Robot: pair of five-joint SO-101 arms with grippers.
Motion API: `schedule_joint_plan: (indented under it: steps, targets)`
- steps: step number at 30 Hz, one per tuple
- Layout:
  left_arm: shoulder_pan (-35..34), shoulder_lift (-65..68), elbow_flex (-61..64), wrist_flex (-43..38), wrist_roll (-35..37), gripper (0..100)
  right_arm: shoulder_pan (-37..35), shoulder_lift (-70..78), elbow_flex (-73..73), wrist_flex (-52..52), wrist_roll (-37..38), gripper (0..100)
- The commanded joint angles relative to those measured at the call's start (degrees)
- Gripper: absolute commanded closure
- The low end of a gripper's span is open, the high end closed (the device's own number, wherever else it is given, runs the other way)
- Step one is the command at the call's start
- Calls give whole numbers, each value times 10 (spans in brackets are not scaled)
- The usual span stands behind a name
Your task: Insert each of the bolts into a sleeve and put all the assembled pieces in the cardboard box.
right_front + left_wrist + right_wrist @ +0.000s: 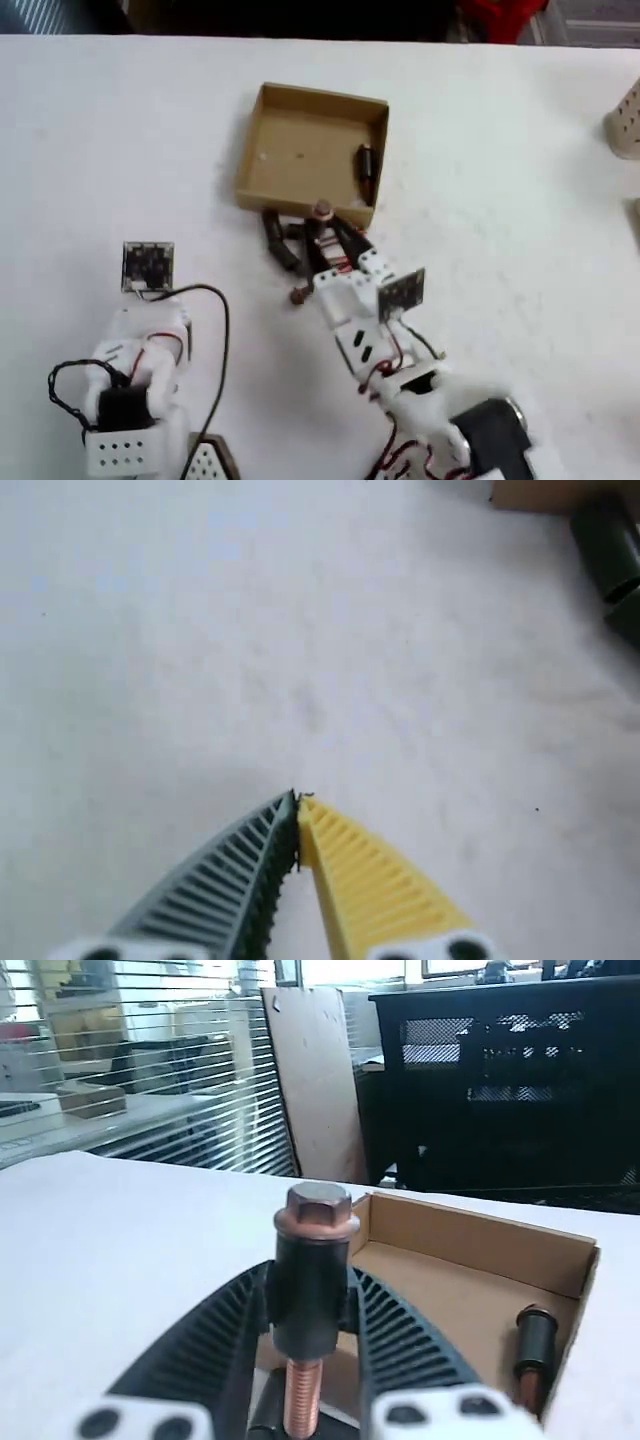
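Just beside the cardboard box [322, 95], we are grasping a bolted sleeve [308, 1300] with the right gripper [322, 222] | well apart, we are holding the left gripper [298, 802] clenched, empty.

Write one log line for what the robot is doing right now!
right pincer: shut on sleeved bolt, at near edge of cardboard box | left pincer: shut, empty | in box: one assembled piece | on table: loose sleeves

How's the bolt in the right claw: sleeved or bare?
Sleeved: the bolt shows head above the black sleeve and thread below it, gripped in the right claw.
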Motion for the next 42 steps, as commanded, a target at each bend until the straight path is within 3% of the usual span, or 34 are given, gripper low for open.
schedule_joint_plan:
  steps: [1, 7, 13, 26, 33, 42]
  targets:
    - [5, -4, 0, 2, -6, 977, 35, -107, -67, 167, -2, 982]
    - [5, -4, 0, 2, -7, 977, 70, -211, -202, 457, -2, 982]
    - [5, -4, 0, 2, -7, 977, 77, -180, -369, 662, -2, 981]
    - [4, -4, 0, 2, -7, 977, 113, 157, -717, 815, -1, 981]
    - [-12, -4, 0, -3, -7, 977, 129, 357, -921, 923, 111, 981]
    - [-12, -4, 0, -3, -7, 977, 131, 523, -1123, 1075, 114, 981]
